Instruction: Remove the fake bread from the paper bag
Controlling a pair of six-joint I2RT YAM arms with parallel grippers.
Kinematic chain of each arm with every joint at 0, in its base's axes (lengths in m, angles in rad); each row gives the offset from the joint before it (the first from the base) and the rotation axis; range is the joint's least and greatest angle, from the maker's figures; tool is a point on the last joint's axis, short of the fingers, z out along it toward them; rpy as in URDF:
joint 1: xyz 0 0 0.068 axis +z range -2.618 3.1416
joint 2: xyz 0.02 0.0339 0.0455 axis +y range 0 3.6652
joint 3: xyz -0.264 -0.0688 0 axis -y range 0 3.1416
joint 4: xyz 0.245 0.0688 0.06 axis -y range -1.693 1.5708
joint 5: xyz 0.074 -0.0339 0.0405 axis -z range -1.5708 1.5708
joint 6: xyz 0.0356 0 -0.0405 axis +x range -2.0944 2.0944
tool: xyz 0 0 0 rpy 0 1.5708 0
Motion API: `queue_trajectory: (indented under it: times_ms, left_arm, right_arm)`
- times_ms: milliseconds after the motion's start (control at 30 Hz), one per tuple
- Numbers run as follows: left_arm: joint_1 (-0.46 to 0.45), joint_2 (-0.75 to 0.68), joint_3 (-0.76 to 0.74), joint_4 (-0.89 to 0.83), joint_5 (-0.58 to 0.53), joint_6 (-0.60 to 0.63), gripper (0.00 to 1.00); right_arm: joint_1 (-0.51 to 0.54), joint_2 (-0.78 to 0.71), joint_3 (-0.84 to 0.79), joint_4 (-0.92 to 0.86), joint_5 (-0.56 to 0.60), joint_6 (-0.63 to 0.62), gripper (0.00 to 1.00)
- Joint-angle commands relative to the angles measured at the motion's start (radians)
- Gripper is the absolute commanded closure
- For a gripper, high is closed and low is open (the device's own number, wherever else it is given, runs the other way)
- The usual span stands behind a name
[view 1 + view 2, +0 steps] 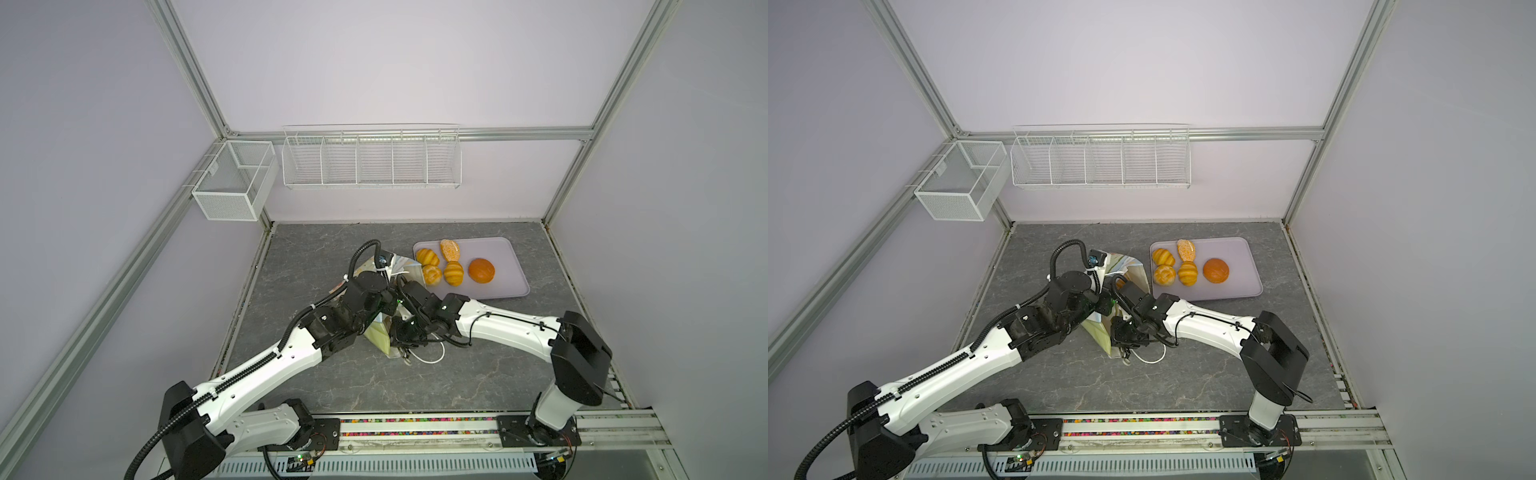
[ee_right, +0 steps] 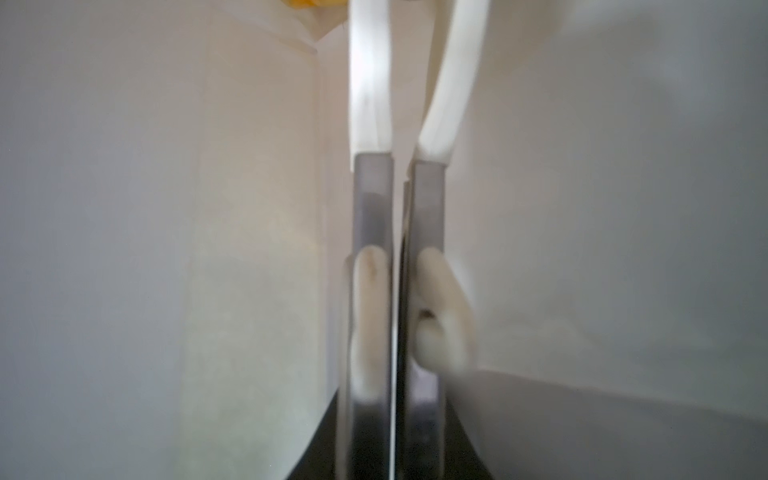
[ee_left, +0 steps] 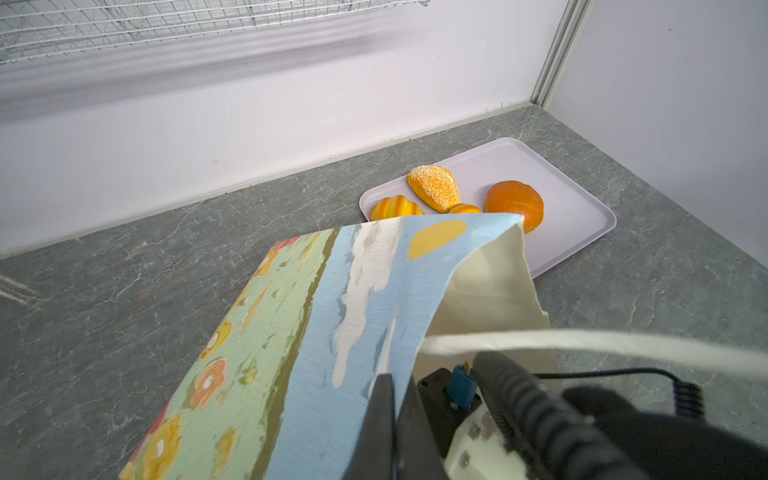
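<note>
The paper bag (image 1: 380, 336) (image 1: 1099, 332) lies tilted at mid table under both wrists, its sky-and-flower print (image 3: 291, 332) facing up. My left gripper (image 3: 392, 386) is shut on the bag's printed wall at the rim. My right gripper (image 2: 401, 160) is inside the white interior, its jaws closed on a pair of metal tongs with white tips. Several pieces of fake bread (image 1: 481, 270) (image 1: 1216, 270) (image 3: 434, 187) lie on the lilac tray (image 1: 512, 262). A sliver of yellow bread (image 2: 307, 3) shows deep in the bag.
A loose white cord handle (image 1: 432, 360) trails on the table by the bag's near end. A wire rack (image 1: 370, 166) hangs on the back wall and a mesh box (image 1: 232, 183) on the left wall. The tray (image 3: 582, 195) sits right of the bag, close to the right wall.
</note>
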Motion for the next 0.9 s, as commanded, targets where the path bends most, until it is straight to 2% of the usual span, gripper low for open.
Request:
queue_trajectory:
  times_ms: [0,633,867]
  left_arm:
    - [-0.059,0.034,-0.023,-0.031,0.084,0.077,1.0]
    - [-0.057,0.083,-0.004,-0.078,-0.034,0.1,1.0]
    - [-0.027,0.102,0.008,-0.05,-0.033,0.084,1.0]
  right_arm:
    - [0.011,-0.067,0.037,-0.01,0.04,-0.039,0.93]
    - [-0.005,-0.278,-0.068,-0.032,0.151,-0.068,0.93]
    - [-0.014,-0.322,-0.133,-0.07,0.124,-0.079,0.93]
